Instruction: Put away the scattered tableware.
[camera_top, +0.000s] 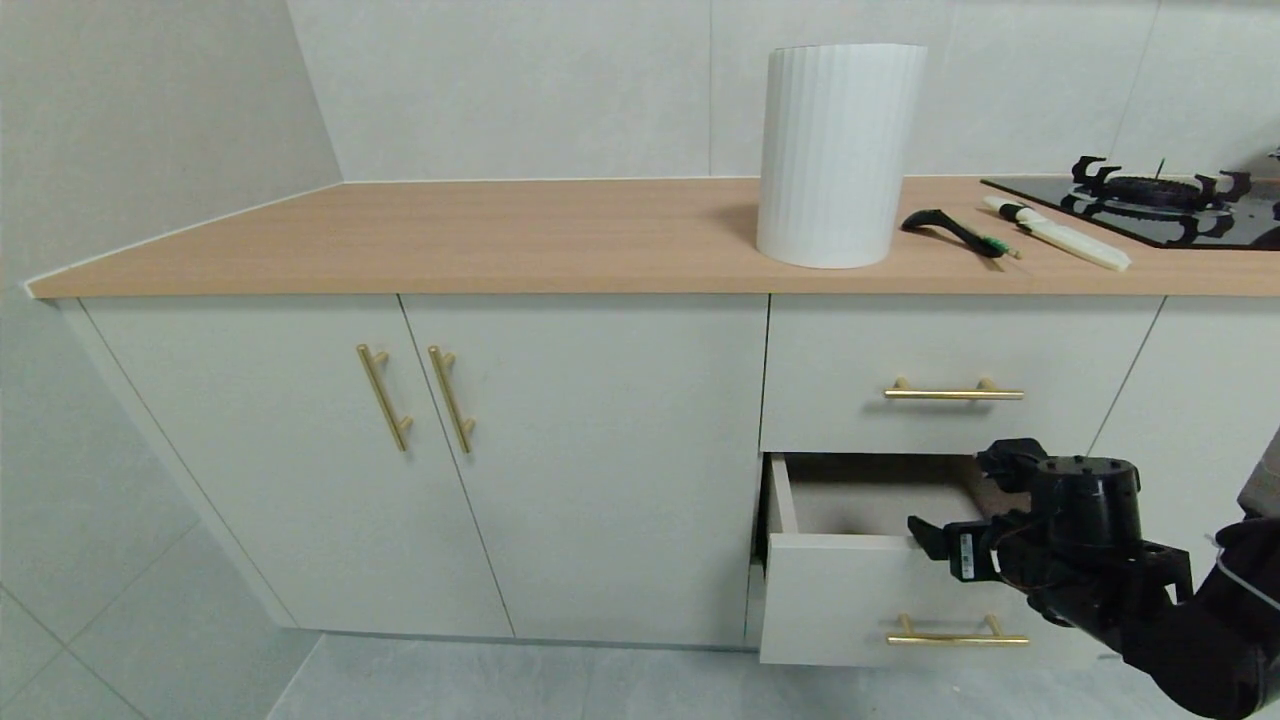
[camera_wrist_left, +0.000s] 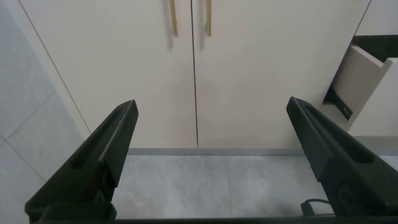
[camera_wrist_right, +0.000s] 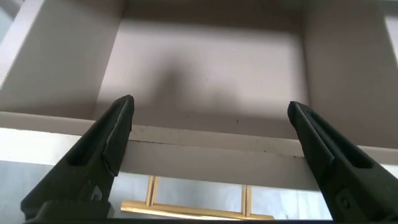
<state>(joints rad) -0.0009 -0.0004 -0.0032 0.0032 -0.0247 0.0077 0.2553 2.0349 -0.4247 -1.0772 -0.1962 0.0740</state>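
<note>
Cabinet doors (camera_wrist_left: 196, 68) face our left hand (camera_wrist_left: 211, 106), whose two fingers are spread wide with nothing between them. Grey floor (camera_wrist_left: 205, 180) lies beneath that hand, and farther toward our right side we see the side wall of the pulled-out lower drawer (camera_wrist_left: 360, 74).

Up on the table (camera_top: 500, 235), well above our right hand (camera_top: 965, 500) and to its left, a white ribbed cylinder (camera_top: 840, 150) stands upright. Almost straight above that hand lies the black utensil (camera_top: 955, 232). Its long axis runs on a slant: the broad dark end points back and left toward the cylinder, and the thin green-tipped end points forward and right toward the table's front edge. Near it, above the hand and slightly to its right, we find the white utensil (camera_top: 1065, 243), roughly parallel, with the black-banded end pointing back-left and the plain end forward-right. A stove (camera_top: 1150, 205) sits behind it, farther right.

Between the table and our right hand is the upper drawer (camera_top: 830, 370), shut. The right hand hangs over the open top of the lower drawer, toward its right part, fingers spread and gripping nothing. The drawer's front panel and its gold bar handle (camera_top: 957, 637) are just below the hand.
</note>
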